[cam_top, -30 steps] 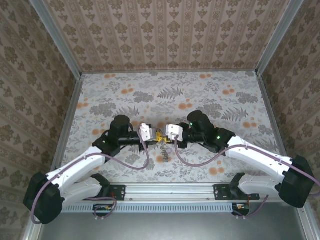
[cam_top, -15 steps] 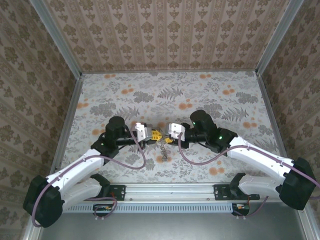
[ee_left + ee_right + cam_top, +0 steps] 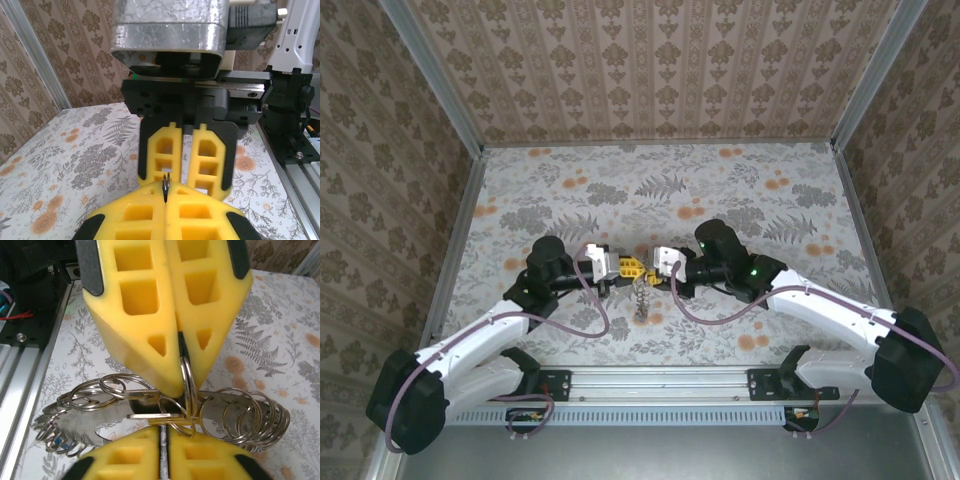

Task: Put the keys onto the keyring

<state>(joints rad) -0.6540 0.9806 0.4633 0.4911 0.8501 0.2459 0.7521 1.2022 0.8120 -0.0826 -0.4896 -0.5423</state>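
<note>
change: right gripper [image 3: 164,436] has been narrowing to a slit, now still slightly open at a loop of the keyring [image 3: 240,415] | left gripper [image 3: 179,365]: staying clamped on the neighbouring loop, tip-to-tip | keyring: dangling just below left gripper | meaning: only left gripper holding the keyring, likely readying a loop for threading a key

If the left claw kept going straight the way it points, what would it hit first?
Most likely the right claw, whose yellow fingertips face the left claw tip to tip directly ahead, with the keyring bunched between them. How much gap remains is unclear.
</note>
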